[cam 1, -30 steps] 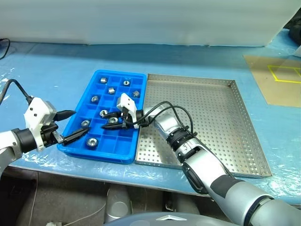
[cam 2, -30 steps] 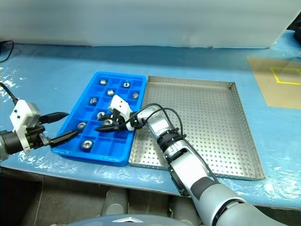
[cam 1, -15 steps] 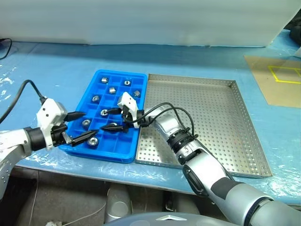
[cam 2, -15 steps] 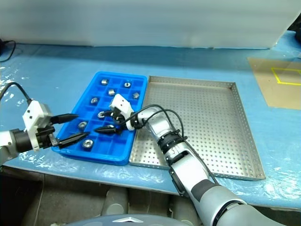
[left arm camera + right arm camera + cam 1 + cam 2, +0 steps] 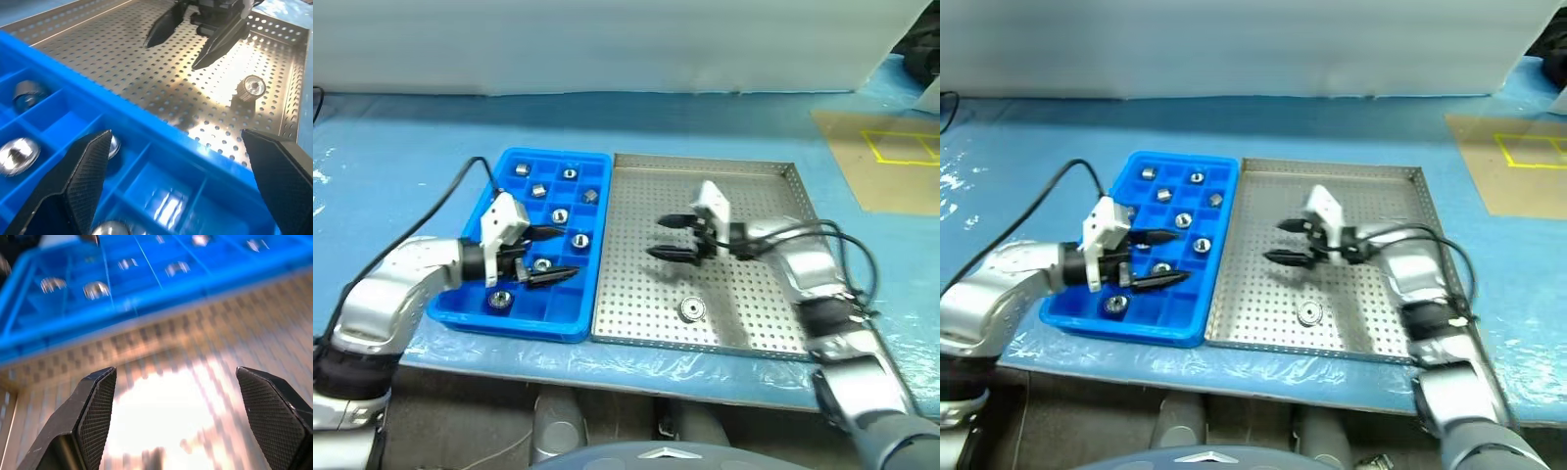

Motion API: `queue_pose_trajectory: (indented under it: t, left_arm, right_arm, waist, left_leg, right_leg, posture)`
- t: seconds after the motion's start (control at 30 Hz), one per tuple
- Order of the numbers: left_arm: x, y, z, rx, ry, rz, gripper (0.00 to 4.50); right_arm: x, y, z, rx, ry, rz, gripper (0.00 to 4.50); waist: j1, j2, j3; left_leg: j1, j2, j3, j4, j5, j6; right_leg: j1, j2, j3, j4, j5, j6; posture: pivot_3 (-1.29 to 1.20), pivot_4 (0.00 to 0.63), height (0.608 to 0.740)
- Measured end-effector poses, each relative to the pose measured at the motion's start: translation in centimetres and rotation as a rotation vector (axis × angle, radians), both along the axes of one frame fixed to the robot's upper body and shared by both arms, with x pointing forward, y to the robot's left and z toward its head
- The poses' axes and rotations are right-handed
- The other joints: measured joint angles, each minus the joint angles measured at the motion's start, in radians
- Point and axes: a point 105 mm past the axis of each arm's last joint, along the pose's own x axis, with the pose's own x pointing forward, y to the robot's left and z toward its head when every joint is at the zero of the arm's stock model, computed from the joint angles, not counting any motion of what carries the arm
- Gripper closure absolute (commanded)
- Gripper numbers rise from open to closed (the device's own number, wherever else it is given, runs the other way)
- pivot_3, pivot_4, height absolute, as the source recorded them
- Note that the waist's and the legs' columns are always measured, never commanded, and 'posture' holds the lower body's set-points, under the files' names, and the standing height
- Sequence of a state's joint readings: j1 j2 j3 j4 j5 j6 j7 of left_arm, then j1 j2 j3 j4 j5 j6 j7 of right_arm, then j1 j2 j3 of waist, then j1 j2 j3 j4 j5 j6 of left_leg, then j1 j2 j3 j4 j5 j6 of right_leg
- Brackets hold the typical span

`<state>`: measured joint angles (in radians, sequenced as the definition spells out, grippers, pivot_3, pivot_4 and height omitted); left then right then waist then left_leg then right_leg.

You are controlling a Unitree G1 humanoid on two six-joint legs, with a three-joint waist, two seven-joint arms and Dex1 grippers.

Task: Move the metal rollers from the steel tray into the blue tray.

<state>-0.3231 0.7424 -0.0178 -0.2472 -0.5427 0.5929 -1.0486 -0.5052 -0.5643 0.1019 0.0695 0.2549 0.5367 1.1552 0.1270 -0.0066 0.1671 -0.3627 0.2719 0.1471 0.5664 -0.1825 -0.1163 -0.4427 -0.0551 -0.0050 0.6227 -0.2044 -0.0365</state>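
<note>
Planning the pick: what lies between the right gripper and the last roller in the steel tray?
Only bare perforated floor of the steel tray separates the right gripper from the roller, seen from the head.

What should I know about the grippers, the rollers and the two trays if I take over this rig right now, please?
Left gripper: open, empty, over the blue tray.
Right gripper: open, empty, over the steel tray.
Done: about nine metal rollers sit in the blue tray's compartments.
Left: one last roller lies on the steel tray's perforated floor, near its front edge, nearer the camera than the right gripper. It probably suits the right gripper; several front compartments look free.
</note>
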Motion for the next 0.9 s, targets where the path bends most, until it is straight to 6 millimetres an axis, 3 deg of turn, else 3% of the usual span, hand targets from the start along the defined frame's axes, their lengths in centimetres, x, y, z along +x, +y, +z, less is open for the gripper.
queue_pose_trajectory:
  t: [0.13, 0.33, 0.53, 0.9]
  left_arm:
    - [0.3, -2.0, -0.7, 0.005, 0.01, -0.111, 0.0]
    - [-0.3, -4.0, -2.1, 0.007, 0.049, -0.233, 0.0]
    - [-1.2, -5.3, -3.3, 0.05, 0.058, -0.319, 0.0]
    - [-2.4, -5.1, -4.0, 0.059, 0.09, -0.321, 0.0]
  right_arm:
    - [-3.2, -1.9, -0.3, -0.093, 0.005, 0.024, 0.47]
    - [-6.0, -1.5, -1.1, -0.093, 0.059, 0.033, 0.47]
    - [-6.0, -0.8, -1.7, -0.076, 0.067, -0.003, 0.47]
    - [-5.4, -1.3, -4.2, -0.093, 0.133, -0.047, 0.47]
  waist:
    - [-0.046, 0.001, 0.0]
    - [-0.086, 0.001, 0.0]
    - [-0.088, 0.001, -0.001]
    - [-0.087, 0.001, -0.001]
  left_leg:
    - [0.007, 0.0, 0.002, -0.002, 0.0, 0.0]
    - [0.013, -0.001, 0.003, -0.002, 0.0, 0.001]
    - [0.013, -0.002, 0.003, -0.002, -0.001, 0.002]
    - [0.012, -0.003, 0.004, -0.002, -0.003, 0.005]
  right_leg:
    - [0.002, 0.003, 0.006, 0.0, 0.0, 0.0]
    - [0.005, 0.003, 0.009, 0.0, 0.0, 0.001]
    - [0.006, 0.003, 0.01, 0.0, 0.0, 0.001]
    - [0.006, 0.002, 0.009, -0.003, 0.0, 0.001]
  posture:
    - [-0.12, 0.15, 0.74]
    - [-0.17, 0.15, 0.74]
    - [-0.18, 0.15, 0.74]
    - [-0.11, 0.15, 0.74]
